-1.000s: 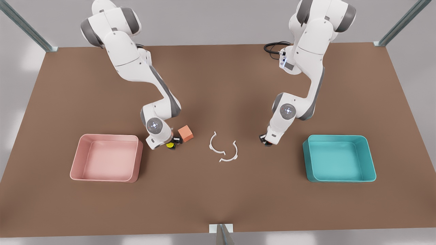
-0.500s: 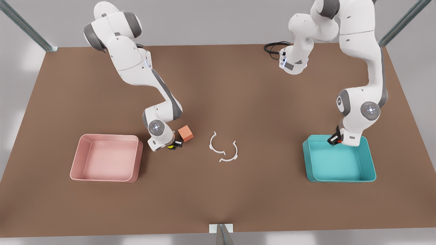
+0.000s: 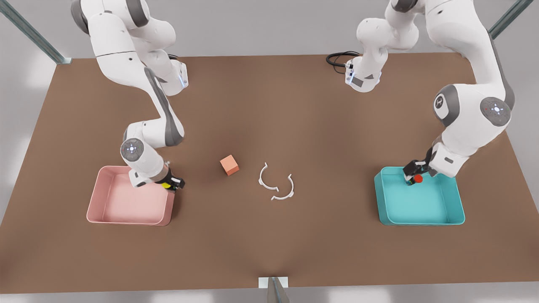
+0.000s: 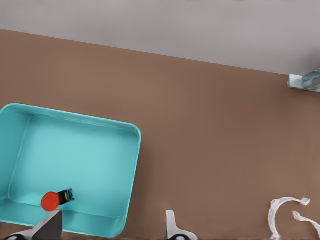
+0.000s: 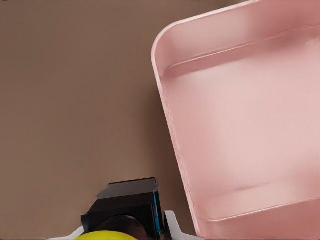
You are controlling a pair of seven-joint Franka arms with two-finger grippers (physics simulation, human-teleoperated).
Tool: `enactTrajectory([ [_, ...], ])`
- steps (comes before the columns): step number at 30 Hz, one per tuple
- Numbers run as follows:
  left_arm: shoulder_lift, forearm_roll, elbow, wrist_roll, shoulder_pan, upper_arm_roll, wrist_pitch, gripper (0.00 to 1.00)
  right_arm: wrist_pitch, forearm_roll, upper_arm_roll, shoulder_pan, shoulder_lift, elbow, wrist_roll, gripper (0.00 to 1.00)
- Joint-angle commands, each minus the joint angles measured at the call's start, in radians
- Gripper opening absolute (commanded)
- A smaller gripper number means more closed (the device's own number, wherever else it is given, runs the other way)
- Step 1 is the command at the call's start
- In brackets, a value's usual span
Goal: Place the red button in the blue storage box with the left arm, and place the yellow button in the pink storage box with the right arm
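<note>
My left gripper [image 3: 411, 174] is at the front view's right, low over the far edge of the blue storage box [image 3: 421, 219]. It is open, and its fingers [image 4: 50, 226] stand wide apart. The red button [image 4: 50, 201] lies on its side inside that box [image 4: 75, 160], just off one finger. At the front view's left, my right gripper [image 3: 172, 184] is shut on the yellow button [image 3: 166, 184]. It hovers at the pink storage box's [image 3: 101, 198] rim, on the side towards the cube. The yellow cap [image 5: 107, 235] and black base sit between its fingers, beside the pink box [image 5: 240, 140].
An orange cube [image 3: 229, 164] sits on the brown table [image 3: 269, 105] left of centre. Two thin white curved pieces [image 3: 276, 185] lie at the middle. A black cable [image 3: 339, 59] lies by the far arm base.
My right gripper lifted the yellow button from beside the orange cube and carried it to the pink box's rim. My left gripper carried the red button to the blue box and opened, letting it go.
</note>
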Motion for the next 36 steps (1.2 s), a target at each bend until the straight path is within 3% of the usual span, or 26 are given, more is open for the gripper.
enactTrajectory([
  [1, -0.054, 0.066, 0.058, 0.22, 0.087, -0.108, -0.341, 1.0, -0.098, -0.047, 0.001, -0.046, -0.036, -0.025, -0.166, 0.26],
  [8, -0.047, 0.066, 0.105, 0.213, 0.087, -0.108, -0.381, 1.0, -0.101, -0.047, 0.003, -0.173, -0.142, -0.197, -0.297, 0.27],
  [13, -0.048, 0.066, 0.107, 0.213, 0.085, -0.108, -0.392, 1.0, -0.032, -0.1, 0.0, -0.247, -0.07, -0.147, -0.384, 0.29],
  [14, -0.048, 0.066, 0.107, 0.213, 0.087, -0.108, -0.392, 1.0, -0.033, -0.102, -0.002, -0.248, -0.067, -0.144, -0.384, 0.43],
  [15, -0.048, 0.066, 0.107, 0.213, 0.087, -0.108, -0.392, 1.0, -0.032, -0.102, -0.002, -0.253, -0.064, -0.136, -0.413, 0.95],
  [16, -0.048, 0.066, 0.107, 0.212, 0.085, -0.11, -0.393, 1.0, -0.038, -0.1, 0.0, -0.258, -0.064, -0.131, -0.413, 1.0],
  [21, -0.053, 0.066, 0.107, 0.212, 0.084, -0.11, -0.406, 1.0, -0.229, -0.097, 0.026, -0.245, -0.07, 0.019, -0.404, 1.0],
  [25, -0.053, 0.066, 0.115, 0.193, 0.082, -0.113, -0.416, 1.0, -0.726, -0.1, 0.142, -0.245, -0.102, 0.416, -0.373, 1.0],
  [28, -0.051, 0.066, 0.118, 0.19, 0.076, -0.113, -0.416, 1.0, -0.943, -0.099, 0.179, -0.245, -0.105, 0.663, -0.382, 1.0],
  [36, -0.05, 0.066, 0.118, 0.189, 0.076, -0.113, -0.416, 1.0, -0.911, -0.085, 0.171, -0.278, -0.18, 0.576, -0.361, 1.0],
])
